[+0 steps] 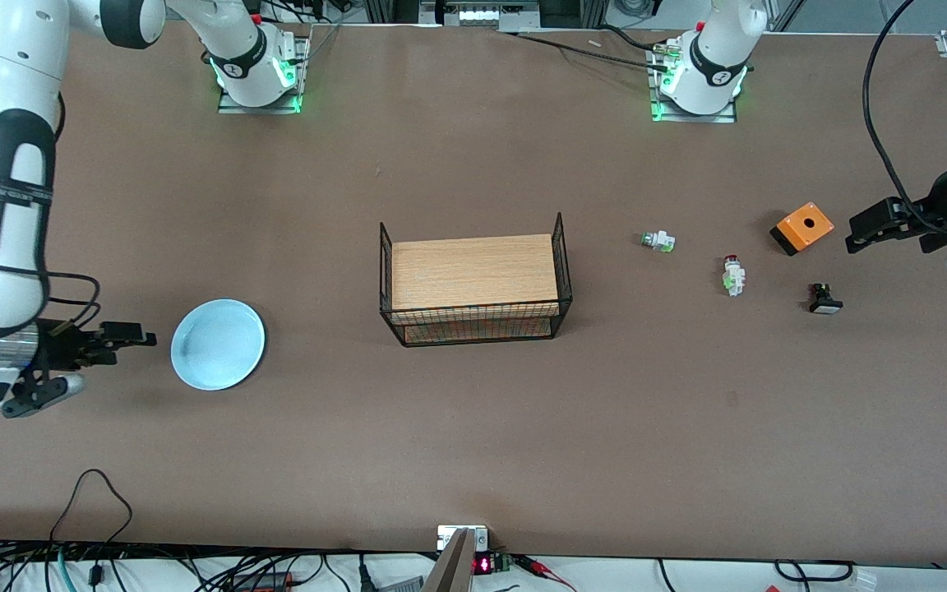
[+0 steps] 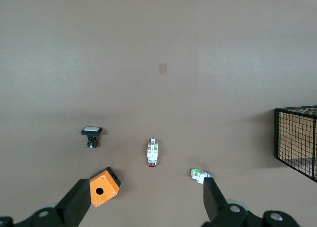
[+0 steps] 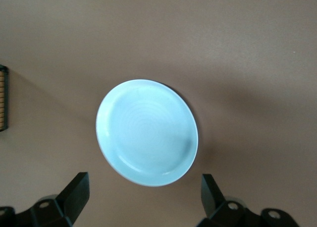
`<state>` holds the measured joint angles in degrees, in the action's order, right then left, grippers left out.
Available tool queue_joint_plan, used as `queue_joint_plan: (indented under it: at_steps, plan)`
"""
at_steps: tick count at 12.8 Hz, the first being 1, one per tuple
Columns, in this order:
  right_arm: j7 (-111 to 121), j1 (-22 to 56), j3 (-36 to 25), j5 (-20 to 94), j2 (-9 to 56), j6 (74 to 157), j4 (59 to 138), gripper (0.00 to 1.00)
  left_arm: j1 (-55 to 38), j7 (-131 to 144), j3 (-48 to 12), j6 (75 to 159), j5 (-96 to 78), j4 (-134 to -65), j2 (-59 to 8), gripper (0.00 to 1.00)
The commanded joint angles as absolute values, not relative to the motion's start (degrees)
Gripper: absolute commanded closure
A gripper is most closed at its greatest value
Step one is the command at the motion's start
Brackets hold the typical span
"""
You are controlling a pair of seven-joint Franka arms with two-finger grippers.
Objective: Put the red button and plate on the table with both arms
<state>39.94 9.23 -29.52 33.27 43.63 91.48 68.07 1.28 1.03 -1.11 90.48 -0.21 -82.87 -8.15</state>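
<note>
The pale blue plate (image 1: 219,344) (image 3: 147,132) lies flat on the brown table (image 1: 473,444) toward the right arm's end. My right gripper (image 1: 116,339) (image 3: 143,188) hovers over the table just beside the plate's rim, open and holding nothing. The red button (image 1: 733,274) (image 2: 153,153) lies on its side on the table toward the left arm's end. My left gripper (image 1: 868,230) (image 2: 144,188) hangs open and holding nothing over the table by the orange box, apart from the red button.
A wood-topped black wire rack (image 1: 475,279) (image 2: 297,140) stands mid-table. Around the red button lie a green-capped switch (image 1: 657,240) (image 2: 199,175), an orange box (image 1: 802,228) (image 2: 104,186) and a black switch (image 1: 824,299) (image 2: 91,136).
</note>
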Motion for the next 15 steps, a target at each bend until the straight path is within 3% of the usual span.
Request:
queue_joint_plan:
  at_steps: [1, 7, 9, 13, 15]
  plan:
    - [37.35, 9.14, -32.60, 32.52, 43.77, 81.94, 59.52, 0.00, 1.58, 0.44, -1.14, 90.70, -1.14, -84.11, -6.86, 0.00]
    - [36.05, 10.10, -34.10, 32.17, 36.84, 73.93, 58.18, 0.00, 1.58, 0.53, -1.23, 90.79, -0.35, -84.20, -6.94, 0.00]
    - [30.53, 11.77, -33.75, 26.66, 33.33, 73.74, 58.88, 0.00, 1.58, 0.44, -1.23, 90.70, -0.35, -84.20, -6.86, 0.00]
    - [27.52, 16.87, -28.41, 9.63, 23.05, 78.47, 68.00, 0.00, 1.67, 0.44, -1.14, 90.70, -0.44, -84.20, -6.94, 0.00]
    - [24.28, 14.87, -23.40, 5.99, 18.30, 80.06, 73.36, 0.00, 1.67, 0.44, -1.06, 90.70, -0.53, -84.20, -6.94, 0.00]
